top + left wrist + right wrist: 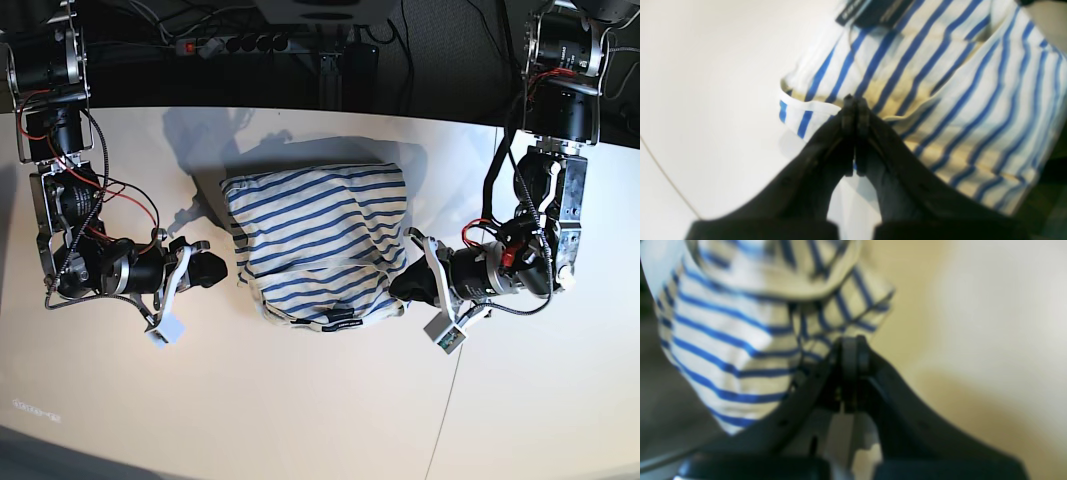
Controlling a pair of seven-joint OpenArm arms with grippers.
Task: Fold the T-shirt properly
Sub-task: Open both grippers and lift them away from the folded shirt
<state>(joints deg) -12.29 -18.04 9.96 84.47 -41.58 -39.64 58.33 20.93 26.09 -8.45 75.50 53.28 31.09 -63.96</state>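
I am watching two arms lying low over the pale worktop point(300, 400), one at each side of a single T-shirt point(320, 240). The arm carrying the left wrist camera is reaching in from the base view's right with its forearm nearly level, and its left claw point(405, 285) is pointing at the shirt's near right edge. In the left wrist view this left claw point(854, 101) is showing both fingers pressed together, tips sitting at a folded hem of the T-shirt point(940, 93); I cannot tell for certain whether cloth is pinched between them.

The arm carrying the right wrist camera is stretching in from the base view's left, also close to level, and its right claw point(212, 268) is ending just beside the shirt's left edge. In the right wrist view the right claw point(851, 341) is clenched, and bunched striped cloth of the T-shirt point(730, 340) is gathering right at its tips; whether it is truly gripped is blurred.

The shirt is lying in a folded, roughly square bundle at the middle of the worktop, with one dark neck label point(342, 321) showing on its near edge.
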